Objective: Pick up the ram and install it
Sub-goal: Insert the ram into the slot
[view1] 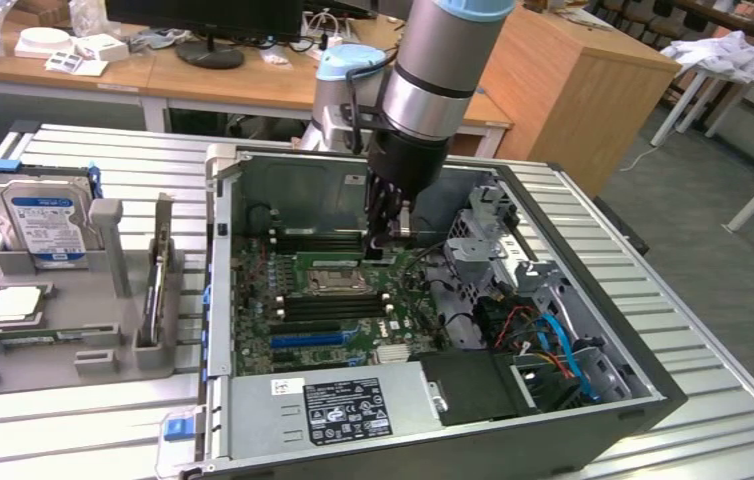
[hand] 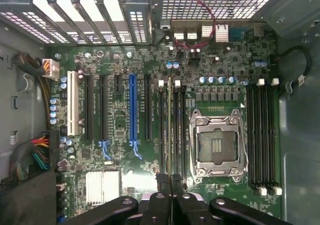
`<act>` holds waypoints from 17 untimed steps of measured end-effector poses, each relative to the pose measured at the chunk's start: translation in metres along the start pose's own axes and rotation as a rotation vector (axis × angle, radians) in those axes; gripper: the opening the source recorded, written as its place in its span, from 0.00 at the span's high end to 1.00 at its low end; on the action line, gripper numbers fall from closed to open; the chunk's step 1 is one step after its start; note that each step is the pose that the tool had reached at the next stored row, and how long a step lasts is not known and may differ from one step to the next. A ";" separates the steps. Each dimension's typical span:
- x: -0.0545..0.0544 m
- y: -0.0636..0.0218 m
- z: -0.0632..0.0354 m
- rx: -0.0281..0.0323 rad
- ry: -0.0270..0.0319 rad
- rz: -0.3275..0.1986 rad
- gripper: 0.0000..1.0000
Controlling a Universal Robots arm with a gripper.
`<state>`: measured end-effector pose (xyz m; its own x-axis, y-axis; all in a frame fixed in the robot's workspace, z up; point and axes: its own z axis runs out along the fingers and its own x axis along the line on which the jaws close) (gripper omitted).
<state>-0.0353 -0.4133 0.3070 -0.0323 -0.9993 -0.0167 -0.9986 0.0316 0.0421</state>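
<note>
- Exterior view: the arm reaches down into the open computer case (view1: 591,420), which lies on its side on the table (view1: 70,440).
- The end effector (view1: 384,245) sits low over the motherboard (view1: 310,325), just beside the processor socket (view1: 330,280). Its fingers are drawn narrow, but from here I cannot make out what they pinch.
- A grey tray (view1: 30,355) at the exterior view's left carries the hard drive (view1: 44,220) standing upright and the processor chip (view1: 17,305) lying flat, both well apart from the arm.
- Wrist view: looks straight down past the end effector (hand: 171,182) onto the board.
- The ram (hand: 171,130) shows edge-on as a thin pale line clamped between the nearly closed fingers. It runs along the bank of memory slots (hand: 181,130) just beside the socket, lined up with them.
- A second bank of slots (hand: 262,135) on the far side of the socket stands empty.
- Progress, as a judgement: the pick-up is done and the stick is carried to the slots and aligned. Whether it is seated I cannot tell. The grip is not released, so the install is not finished.
- Between views: the exterior view gives arm height and the tray, while the wrist view gives the stick itself and its line-up with the slot.
</note>
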 end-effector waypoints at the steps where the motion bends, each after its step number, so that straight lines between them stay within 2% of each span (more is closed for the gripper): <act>1: 0.000 0.0000 0.0005 0.0000 0.0000 0.000 0.88; 17: 0.000 -0.0004 0.0091 0.0000 0.0000 0.000 0.88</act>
<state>-0.0353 -0.4133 0.2978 -0.0323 -0.9993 -0.0167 -0.9986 0.0316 0.0421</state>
